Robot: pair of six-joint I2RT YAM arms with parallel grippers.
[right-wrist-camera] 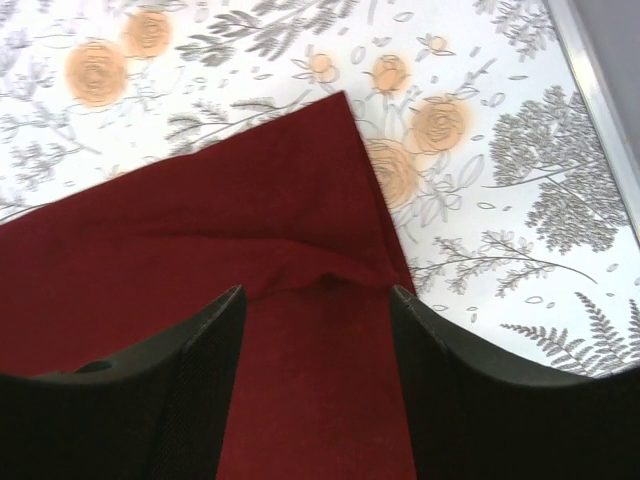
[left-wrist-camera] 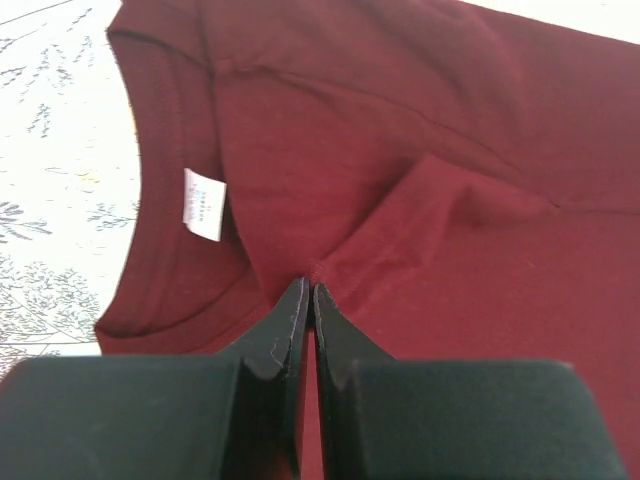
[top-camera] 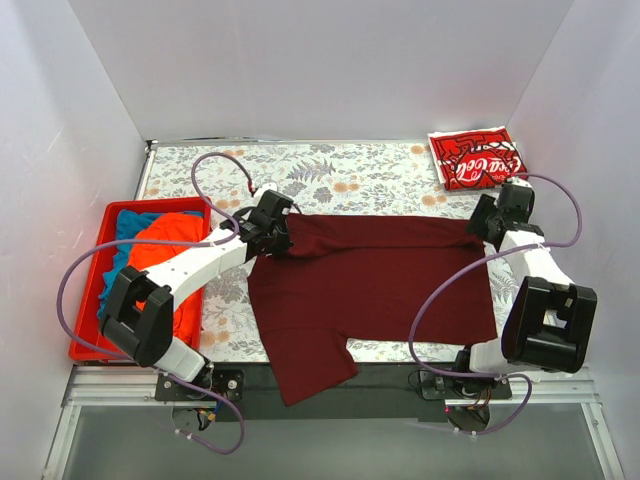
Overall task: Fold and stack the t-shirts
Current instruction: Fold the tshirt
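A plain dark maroon t-shirt [top-camera: 370,285] lies spread across the middle of the floral table, one sleeve hanging over the near edge. My left gripper [top-camera: 283,240] is at its left end beside the collar. In the left wrist view its jaws [left-wrist-camera: 308,292] are shut on a raised fold of the maroon cloth [left-wrist-camera: 450,150], near the white neck tag [left-wrist-camera: 204,204]. My right gripper [top-camera: 483,228] is at the shirt's far right corner. Its jaws [right-wrist-camera: 315,295] are open, straddling the folded maroon edge [right-wrist-camera: 200,230]. A folded red Coca-Cola t-shirt [top-camera: 477,158] lies at the back right.
A red plastic bin [top-camera: 88,290] stands at the left, holding an orange t-shirt [top-camera: 165,240] and a blue one [top-camera: 135,222]. The floral tablecloth [top-camera: 340,175] shows behind the maroon shirt. White walls close in the left, back and right.
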